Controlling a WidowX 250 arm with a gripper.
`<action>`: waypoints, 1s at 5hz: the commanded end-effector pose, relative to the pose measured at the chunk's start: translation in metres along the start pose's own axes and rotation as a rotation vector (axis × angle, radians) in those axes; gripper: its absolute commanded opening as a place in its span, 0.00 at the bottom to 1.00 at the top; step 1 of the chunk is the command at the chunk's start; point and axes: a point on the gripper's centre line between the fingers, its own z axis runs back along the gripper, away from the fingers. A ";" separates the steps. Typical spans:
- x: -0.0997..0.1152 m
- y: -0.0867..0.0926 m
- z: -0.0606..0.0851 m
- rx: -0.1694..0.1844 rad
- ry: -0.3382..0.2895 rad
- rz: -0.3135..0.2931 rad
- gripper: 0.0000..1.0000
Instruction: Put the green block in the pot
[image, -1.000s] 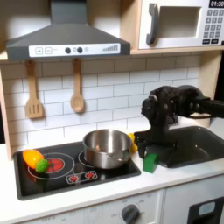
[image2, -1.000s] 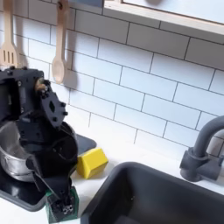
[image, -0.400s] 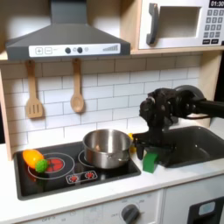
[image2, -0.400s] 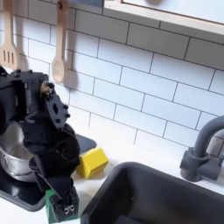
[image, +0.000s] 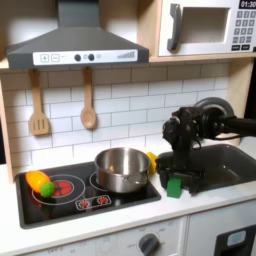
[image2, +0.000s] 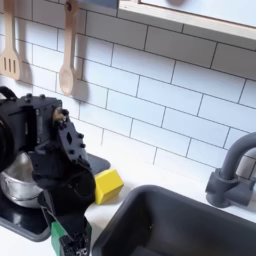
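Observation:
The silver pot stands on the stove's right burner, and the arm partly covers the pot in the second exterior view. My gripper points down at the counter just right of the pot in the first exterior view. It is open around the small green block, which sits low, at or just above the counter. At the second exterior view's bottom edge the gripper has the green block between its fingers.
An orange toy with a green ball lies on the left burner of the black stove. A yellow piece rests behind the gripper near the wall. The dark sink with its faucet lies beyond the gripper, away from the pot.
The gripper and the green block have shifted slightly down in the first exterior view. The pot and toys have not moved.

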 end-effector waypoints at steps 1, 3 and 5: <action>0.003 0.000 -0.009 -0.012 0.014 -0.004 1.00; 0.005 0.004 -0.015 -0.006 0.014 0.018 0.00; 0.007 0.006 -0.012 -0.004 0.011 0.022 0.00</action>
